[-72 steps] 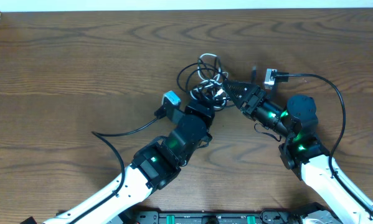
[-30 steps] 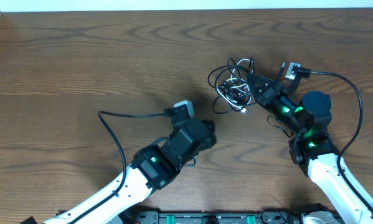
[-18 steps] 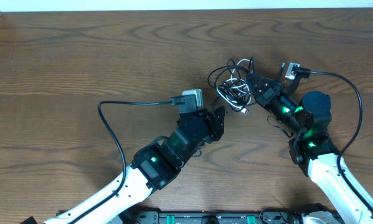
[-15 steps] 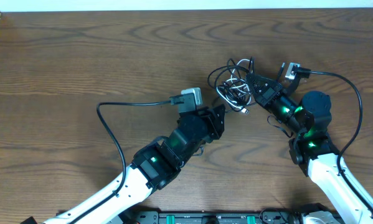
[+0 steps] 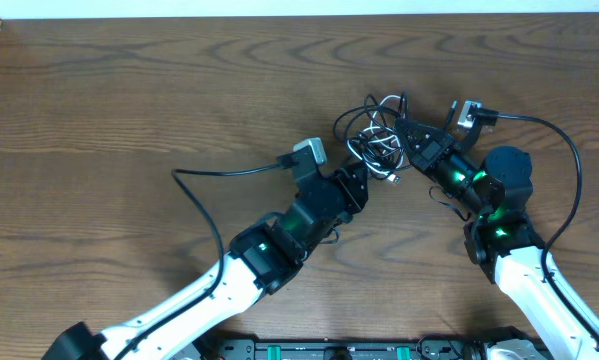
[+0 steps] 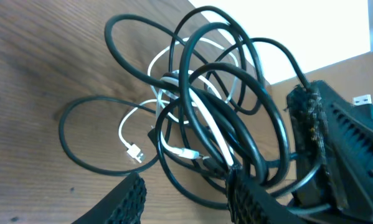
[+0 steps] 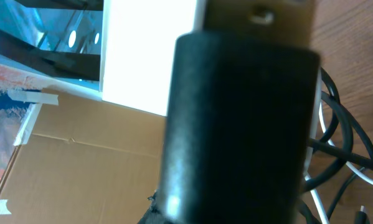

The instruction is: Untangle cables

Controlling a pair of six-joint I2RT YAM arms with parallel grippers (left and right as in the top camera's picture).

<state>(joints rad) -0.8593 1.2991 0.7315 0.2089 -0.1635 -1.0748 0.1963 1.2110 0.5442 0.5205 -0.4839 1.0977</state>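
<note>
- Cables (image 5: 372, 133): black-and-white tangle, right of centre held above the tabletop (image 5: 129, 100), well apart from its far edge.
- Right end effector (image 5: 403, 128) clamps the tangle's right edge.
- Left end effector (image 5: 356, 180) gapes empty, just near-left.

Dark wood-grain table (image 5: 129, 100), tangled black and white cables (image 5: 374, 140) held up right of centre

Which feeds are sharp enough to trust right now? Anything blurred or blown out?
Overhead: evenly lit and sharp, the cables show clearly against the table. Left wrist: cables in focus, its own fingers soft at the bottom edge, upper right corner blown out white. Right wrist: a blurred dark shape fills the middle; only slivers of cable show at the right.
</note>
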